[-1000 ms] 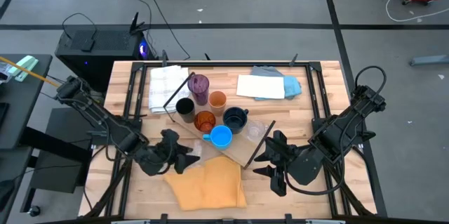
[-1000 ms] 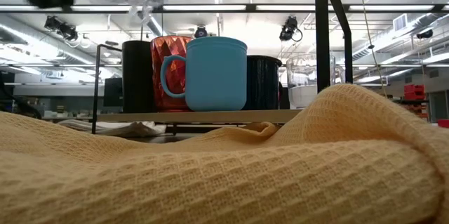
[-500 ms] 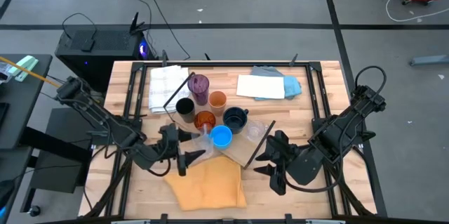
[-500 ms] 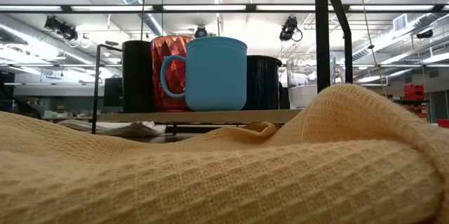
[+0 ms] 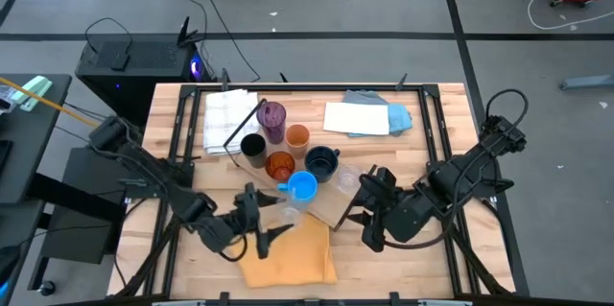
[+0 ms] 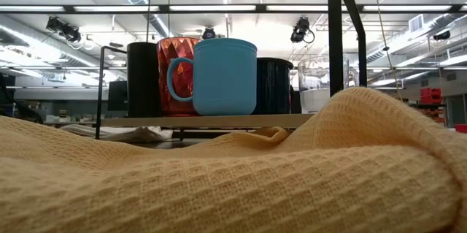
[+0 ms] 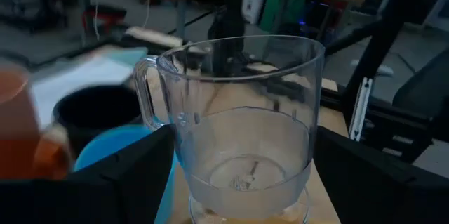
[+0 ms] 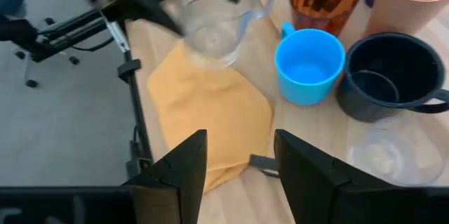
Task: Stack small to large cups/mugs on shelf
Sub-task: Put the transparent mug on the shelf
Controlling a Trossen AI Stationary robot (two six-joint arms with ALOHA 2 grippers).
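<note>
A clear glass mug with a handle sits between the fingers of my left gripper, over the far edge of the yellow cloth. It also shows in the right wrist view as the clear mug. On the light-wood shelf stand a purple tumbler, light orange cup, black cup, amber cup, navy mug, bright blue mug and a clear glass. My right gripper hangs open off the shelf's right end, holding nothing. My left gripper has the clear mug's lower wall between its two fingers, one on each side. The fingers come in about level from the table's left. The mug stands roughly upright, mouth up, lifted clear of the cloth and the shelf.
White folded cloths and a white and blue cloth lie at the table's far side. In the low view the yellow cloth fills the foreground before the shelf. Black frame rods run along both table sides.
My left gripper, still holding the clear mug, has rolled about its own axis and moved up and a little right, with the mug over the yellow cloth's far edge beside the bright blue mug.
</note>
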